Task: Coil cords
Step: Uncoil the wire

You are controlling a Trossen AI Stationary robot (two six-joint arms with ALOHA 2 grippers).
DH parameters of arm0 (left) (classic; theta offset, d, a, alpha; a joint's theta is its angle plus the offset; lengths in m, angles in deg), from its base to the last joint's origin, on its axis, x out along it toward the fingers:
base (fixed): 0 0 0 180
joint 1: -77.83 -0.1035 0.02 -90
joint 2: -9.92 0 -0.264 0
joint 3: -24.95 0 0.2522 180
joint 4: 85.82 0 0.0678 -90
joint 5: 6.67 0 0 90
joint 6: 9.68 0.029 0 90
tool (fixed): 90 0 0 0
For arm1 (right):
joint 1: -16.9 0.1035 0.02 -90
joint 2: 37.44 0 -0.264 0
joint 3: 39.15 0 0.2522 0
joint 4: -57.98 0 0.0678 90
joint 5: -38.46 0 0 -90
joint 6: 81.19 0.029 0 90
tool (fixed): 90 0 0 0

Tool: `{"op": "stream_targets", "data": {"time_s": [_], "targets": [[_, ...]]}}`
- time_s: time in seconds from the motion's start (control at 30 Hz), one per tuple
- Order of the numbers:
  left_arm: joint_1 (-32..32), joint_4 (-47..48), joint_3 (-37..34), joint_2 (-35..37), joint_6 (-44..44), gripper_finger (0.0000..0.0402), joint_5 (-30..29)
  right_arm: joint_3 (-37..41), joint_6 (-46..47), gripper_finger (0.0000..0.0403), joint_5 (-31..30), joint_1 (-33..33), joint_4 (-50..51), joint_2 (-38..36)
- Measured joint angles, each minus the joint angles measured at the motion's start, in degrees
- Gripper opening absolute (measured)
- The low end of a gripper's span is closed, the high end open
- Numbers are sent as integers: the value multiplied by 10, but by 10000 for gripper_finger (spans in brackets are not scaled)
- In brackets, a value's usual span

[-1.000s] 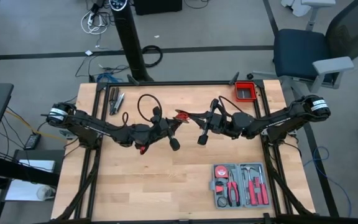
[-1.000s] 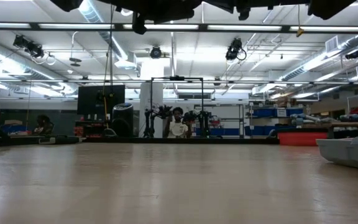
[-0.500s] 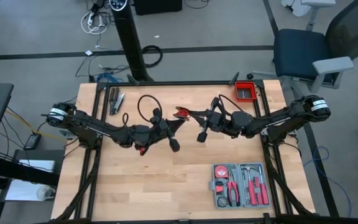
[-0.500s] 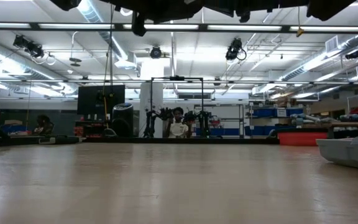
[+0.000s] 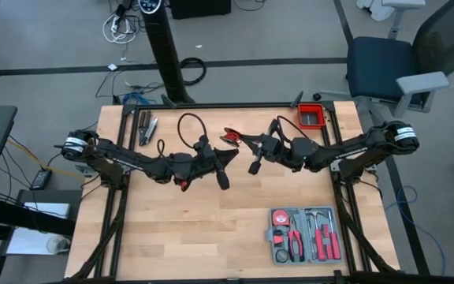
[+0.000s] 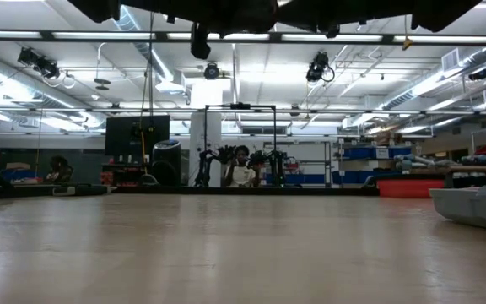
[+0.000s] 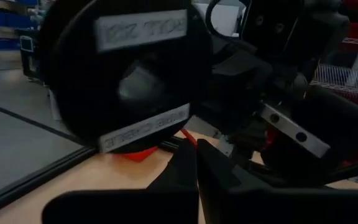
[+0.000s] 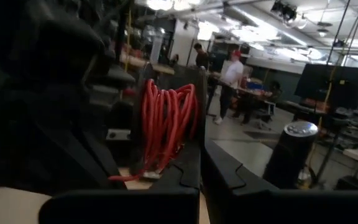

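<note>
**Both arms meet above the table's middle with the red cord between them**

Two dark arms reach in from opposite sides of the wooden table [image 5: 172,237] and come together over its centre, held high enough that the low view shows only their undersides along its upper border. The left gripper [image 5: 228,155] has its fingers pressed together; the left wrist view shows them meeting with no gap, and a thin strand of red passes by their tips, though whether it is pinched there cannot be told. The right gripper [image 5: 239,139] is likewise closed, its fingers [image 8: 194,165] meeting just below the red cord [image 8: 166,124], which in that view hangs as a bundle of many thin loops. From above, the bundle [image 5: 230,136] shows as a small red cluster just beside the right gripper's tip, nearer the far edge of the table than the near one.

Open room lies mainly in the near half of the table: a broad bare stretch of wood runs from the left edge across to the grey tool case [image 5: 304,234], which sits by the near right corner. At the far right corner stands one small red bin [image 5: 310,116], just inside the edge. Near the far left corner lie a few dark hand tools [image 5: 146,128], side by side. In the right wrist view, a few people [image 8: 232,78] stand in the room beyond.
</note>
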Motion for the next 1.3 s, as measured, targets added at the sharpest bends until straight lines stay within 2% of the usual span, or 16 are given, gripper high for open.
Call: {"op": "stream_targets", "data": {"time_s": [0.17, 0.33, 0.5, 0.77, 0.97, 1.13, 1.3], "targets": [[2, 7, 35, -9, 8, 0, 22, 0, -29, 0, -50, -12, 38, 0], [7, 62, 69, -6, 41, 0, 17, 0, -37, 0, -47, -12, 65, 0], [15, 156, 94, 16, 68, 0, -48, 0, -71, 0, -56, -1, 103, -1], [50, 294, 95, 81, 68, 0, -164, 0, -96, 0, -79, 19, 125, -5], [71, 406, 95, 115, 41, 0, -249, 0, -95, 0, -44, 35, 125, -28], [66, 474, 93, 108, -25, 0, -250, 0, -51, 0, 29, 40, 93, -40], [64, 474, 82, 79, -67, 0, -210, 0, -14, 0, 42, 37, 39, -39]]}}
